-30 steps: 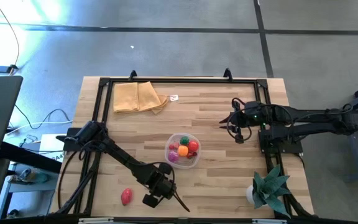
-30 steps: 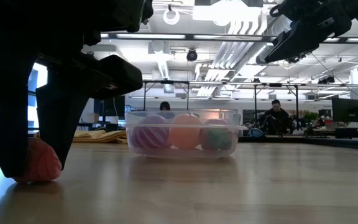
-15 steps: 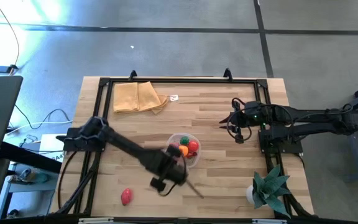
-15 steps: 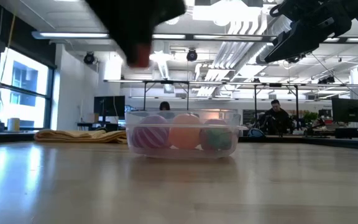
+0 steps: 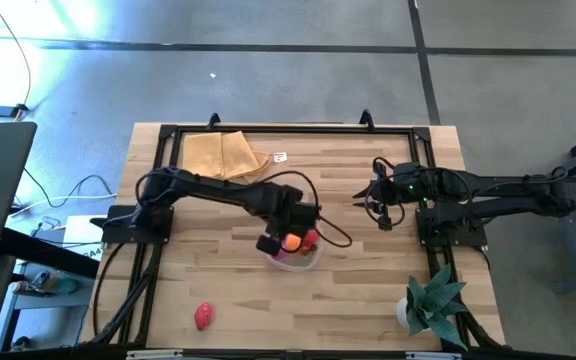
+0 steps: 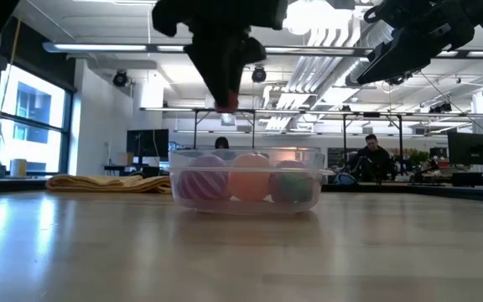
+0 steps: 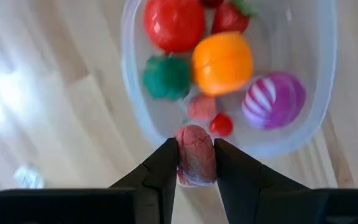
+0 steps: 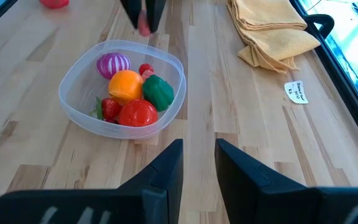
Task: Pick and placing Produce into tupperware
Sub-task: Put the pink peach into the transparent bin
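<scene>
Left gripper (image 7: 195, 163) clamped on pink fruit (image 7: 194, 154), hanging over tub (image 7: 135, 106) rim; right gripper (image 8: 197, 163) slightly parted, well clear.

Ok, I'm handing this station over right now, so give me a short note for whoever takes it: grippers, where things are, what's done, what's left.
Left gripper: shut on a pink toy piece, hanging over the near rim of the tupperware.
Right gripper: fingers slightly apart, holding nothing, parked in the air on the table's right side.
Done: tupperware holds a tomato, orange piece, green piece, striped magenta piece, strawberry and some small red ones.
Left: release the pink piece into the tub, then fetch the red piece near the table's front edge.
</scene>
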`<state>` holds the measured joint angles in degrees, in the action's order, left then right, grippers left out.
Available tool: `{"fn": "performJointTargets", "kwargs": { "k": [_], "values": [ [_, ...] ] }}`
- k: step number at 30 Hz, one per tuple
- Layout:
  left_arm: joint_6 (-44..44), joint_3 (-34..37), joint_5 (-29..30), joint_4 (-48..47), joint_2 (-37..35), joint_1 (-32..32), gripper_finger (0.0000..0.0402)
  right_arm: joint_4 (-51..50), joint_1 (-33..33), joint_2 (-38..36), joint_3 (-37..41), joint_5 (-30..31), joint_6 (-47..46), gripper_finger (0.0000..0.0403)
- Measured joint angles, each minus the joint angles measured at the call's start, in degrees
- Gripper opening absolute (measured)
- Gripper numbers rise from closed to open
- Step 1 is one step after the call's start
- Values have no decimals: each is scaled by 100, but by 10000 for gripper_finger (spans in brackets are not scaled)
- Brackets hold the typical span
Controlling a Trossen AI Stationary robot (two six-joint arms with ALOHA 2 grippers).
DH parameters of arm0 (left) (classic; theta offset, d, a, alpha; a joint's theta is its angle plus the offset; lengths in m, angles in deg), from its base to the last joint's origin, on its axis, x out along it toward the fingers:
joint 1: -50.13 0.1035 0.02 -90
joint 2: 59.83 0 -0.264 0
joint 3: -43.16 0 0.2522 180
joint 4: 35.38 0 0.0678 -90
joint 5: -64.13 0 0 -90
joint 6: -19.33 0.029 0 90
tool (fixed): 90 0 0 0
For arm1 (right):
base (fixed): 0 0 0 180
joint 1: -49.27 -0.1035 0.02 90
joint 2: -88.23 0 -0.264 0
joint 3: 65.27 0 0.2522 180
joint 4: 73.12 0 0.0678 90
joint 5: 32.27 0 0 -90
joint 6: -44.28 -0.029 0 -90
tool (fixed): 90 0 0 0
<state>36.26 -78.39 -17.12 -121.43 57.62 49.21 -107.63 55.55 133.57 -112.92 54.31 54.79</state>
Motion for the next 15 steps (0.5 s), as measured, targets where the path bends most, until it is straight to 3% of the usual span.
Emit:
{"fn": "performJointTargets", "kwargs": {
  "k": [15],
  "values": [
    [233,1251,-614,1253,2,372,92,0,-1,0,0,0,0,83]
  ]
}}
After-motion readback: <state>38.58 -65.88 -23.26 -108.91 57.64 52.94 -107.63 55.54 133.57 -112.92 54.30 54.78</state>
